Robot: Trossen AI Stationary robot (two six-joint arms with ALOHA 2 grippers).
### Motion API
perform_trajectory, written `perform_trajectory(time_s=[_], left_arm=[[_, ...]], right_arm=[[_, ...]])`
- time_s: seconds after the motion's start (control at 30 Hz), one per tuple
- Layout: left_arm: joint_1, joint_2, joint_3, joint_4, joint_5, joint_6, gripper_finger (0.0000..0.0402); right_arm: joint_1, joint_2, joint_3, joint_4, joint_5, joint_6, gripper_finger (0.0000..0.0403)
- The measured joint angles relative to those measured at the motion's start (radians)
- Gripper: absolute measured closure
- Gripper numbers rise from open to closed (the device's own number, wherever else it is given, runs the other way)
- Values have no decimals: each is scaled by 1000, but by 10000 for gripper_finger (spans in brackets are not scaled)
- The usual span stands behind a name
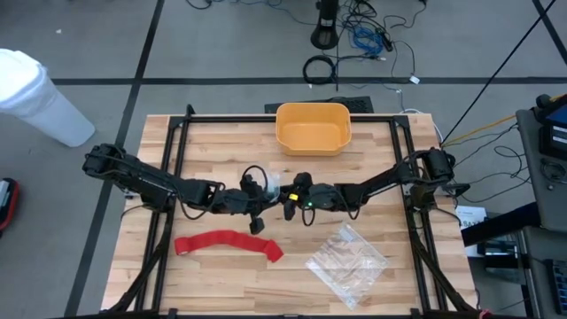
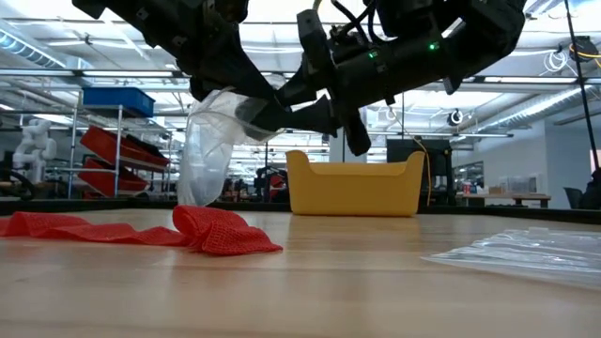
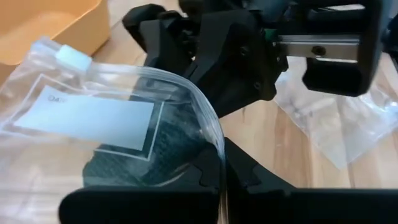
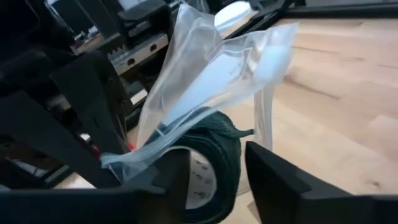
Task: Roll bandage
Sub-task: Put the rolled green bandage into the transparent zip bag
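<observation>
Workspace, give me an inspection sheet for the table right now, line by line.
Surface: wooden table.
Job's things: red bandage lies unrolled, untouched.
Clutter: yellow bin; empty clear bag; second bag, holding a dark roll, held mid-air.
Grippers: left gripper shut on the second bag; right gripper at the same bag, jaws apart.
Cables: tangled on the floor.
Surroundings: white container; shelving.
</observation>
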Motion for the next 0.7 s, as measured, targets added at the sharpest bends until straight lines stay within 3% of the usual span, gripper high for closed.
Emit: perform_trajectory(time_s=[0.13,0.23,0.43,0.5,0.63,0.7], left_arm=[[0,0,0,0,14,9,402],[-1,0,0,3,23,25,402],[0,0,-1,45,18,45,402],[-2,0,-1,72,25,65,402],[-11,0,-1,82,38,76,402],[-16,-1,0,91,38,77,402]], right_arm=[[-13,0,0,-11,-60,-45,238],[-23,0,-2,48,-133,-263,228],[-6,4,0,12,-52,-460,242],[-2,6,0,-44,-45,-466,254],[12,-2,0,-8,-148,-485,268],[25,-22,-1,-6,-58,-455,271]])
